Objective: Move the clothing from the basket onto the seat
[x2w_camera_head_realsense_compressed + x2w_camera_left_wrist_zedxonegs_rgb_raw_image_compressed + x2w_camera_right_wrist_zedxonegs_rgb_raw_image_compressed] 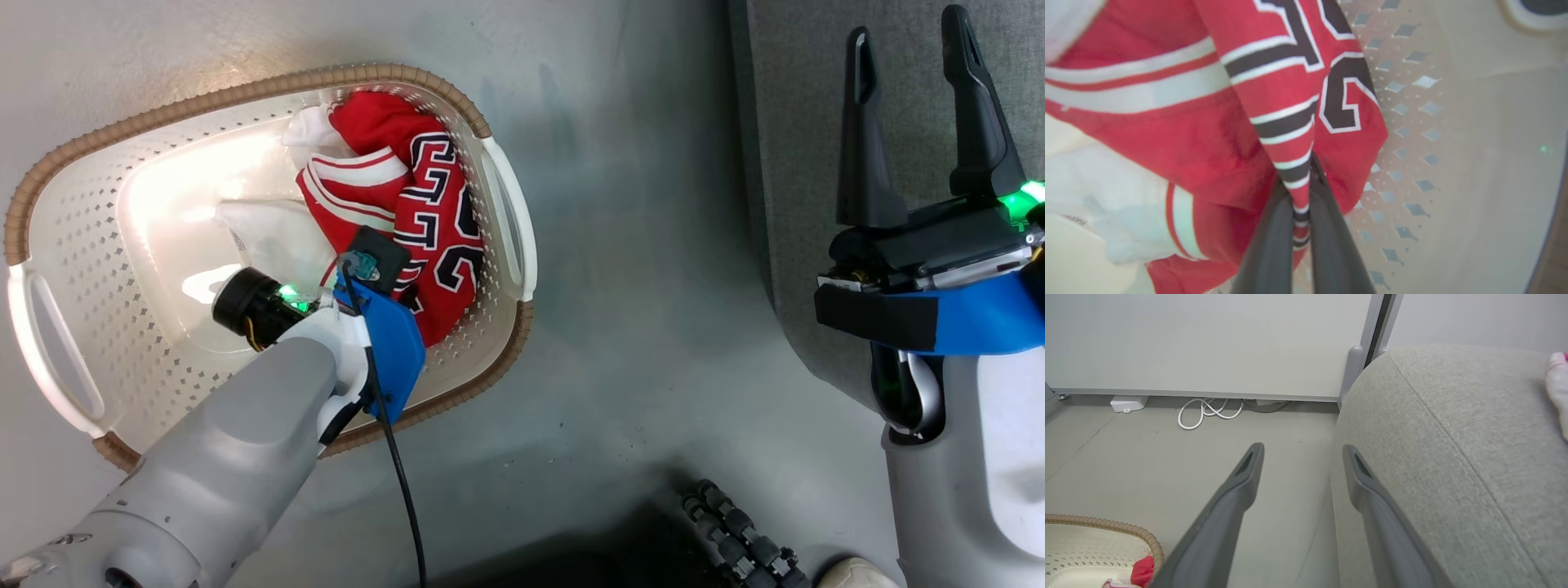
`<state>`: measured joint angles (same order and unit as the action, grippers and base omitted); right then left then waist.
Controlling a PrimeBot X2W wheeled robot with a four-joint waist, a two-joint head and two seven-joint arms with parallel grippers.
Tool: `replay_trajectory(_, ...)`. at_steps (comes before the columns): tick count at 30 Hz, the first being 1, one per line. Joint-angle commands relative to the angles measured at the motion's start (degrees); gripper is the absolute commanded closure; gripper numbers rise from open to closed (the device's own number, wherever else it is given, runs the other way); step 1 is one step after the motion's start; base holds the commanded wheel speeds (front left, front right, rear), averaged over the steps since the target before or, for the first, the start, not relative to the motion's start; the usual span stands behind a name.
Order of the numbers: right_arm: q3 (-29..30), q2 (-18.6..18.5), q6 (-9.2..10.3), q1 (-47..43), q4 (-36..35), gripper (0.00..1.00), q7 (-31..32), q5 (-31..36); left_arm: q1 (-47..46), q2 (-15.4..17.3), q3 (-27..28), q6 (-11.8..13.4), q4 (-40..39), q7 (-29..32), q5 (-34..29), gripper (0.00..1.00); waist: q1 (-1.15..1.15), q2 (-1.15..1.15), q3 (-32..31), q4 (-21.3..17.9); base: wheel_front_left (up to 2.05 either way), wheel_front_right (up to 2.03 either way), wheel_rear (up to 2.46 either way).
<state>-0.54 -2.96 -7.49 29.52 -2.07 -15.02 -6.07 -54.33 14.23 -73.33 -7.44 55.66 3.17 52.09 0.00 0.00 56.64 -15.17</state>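
Across grey floor, noting open room between brown-rimmed cream perforated plastic basket and light grey fabric seat. Finding left gripper clamping red jersey inside basket, black-and-white numerals folded, unreadable; right gripper gaping, empty.

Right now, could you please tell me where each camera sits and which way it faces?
Head view: head-mounted, looking down at the laundry basket, floor and seat; both arms show.
Left wrist view: looks along the left gripper, shut on the jersey.
Right wrist view: looks along the open right gripper, past the seat towards the wall.
Shared: every view shows the laundry basket.
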Motion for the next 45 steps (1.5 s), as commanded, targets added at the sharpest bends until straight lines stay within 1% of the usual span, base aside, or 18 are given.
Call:
replay_trajectory(1, 0.18, 0.14, -0.01, 0.97, 0.09, 0.00, -0.24, 0.21, -0.70, 0.00, -0.16, -0.04, -0.38, -0.22, -0.94, 1.00, 0.00, 0.00, -0.22, 0.13, 0.00, 0.00, 0.00)
replay_trajectory(7, 0.62, 0.14, -0.01, 0.58, 0.42, 0.00, -0.23, 0.55, -0.50, -0.81, -0.15, -0.04, -1.30, -2.26, -1.26, 1.00, 0.00, 0.00, -1.86, 1.24, 0.00, 0.00, 0.00)
replay_trajectory(15, 1.11, 0.12, -0.01, -0.35, 2.22, 0.00, -0.24, 1.20, 0.67, -1.75, -0.17, -0.04, -4.83, -8.78, -4.05, 1.00, 0.00, 0.00, -7.36, 4.40, 0.00, 0.00, 0.00)
replay_trajectory(23, 1.54, 0.07, -0.01, -3.04, 5.28, 0.00, -0.24, 1.62, 2.42, -2.72, -0.17, -0.04, -3.79, -15.56, -4.78, 1.00, 0.00, 0.00, -16.85, 7.37, 0.00, 0.00, 0.00)
replay_trajectory(26, 1.95, -0.35, -0.01, -4.54, 6.46, 0.00, -0.23, 1.57, 2.81, -2.94, -0.16, -0.04, -3.23, -17.13, -4.57, 1.00, 0.00, 0.00, -20.86, 8.43, 0.00, 0.00, 0.00)
replay_trajectory(31, 2.48, -0.84, -0.01, -7.54, 8.09, 0.00, -0.24, 1.48, 3.77, -2.78, -0.02, -0.04, -2.89, -18.36, -2.44, 1.00, 0.00, 0.00, -27.84, 9.89, 0.00, 0.00, 0.00)
replay_trajectory(34, 2.79, -0.94, -0.01, -9.52, 9.12, 0.00, -0.24, 1.39, 3.90, -2.25, 2.55, -0.04, -4.51, -18.48, -3.01, 1.00, 0.00, 0.00, -31.92, 10.56, 0.00, 0.00, 0.00)
replay_trajectory(42, 3.14, -0.81, -0.01, -14.85, 10.82, 0.00, -0.23, 1.09, 7.67, -0.72, 11.91, -0.04, -8.55, -18.44, -7.83, 1.00, 0.00, 0.00, -40.99, 11.41, 0.00, 0.00, 0.00)
replay_trajectory(45, 3.49, -0.67, -0.01, -16.77, 11.33, 0.00, -0.24, 0.95, 9.38, -1.10, 15.51, -0.04, -9.98, -18.44, -9.24, 1.00, 0.00, 0.00, -43.90, 11.55, 0.00, 0.00, 0.00)
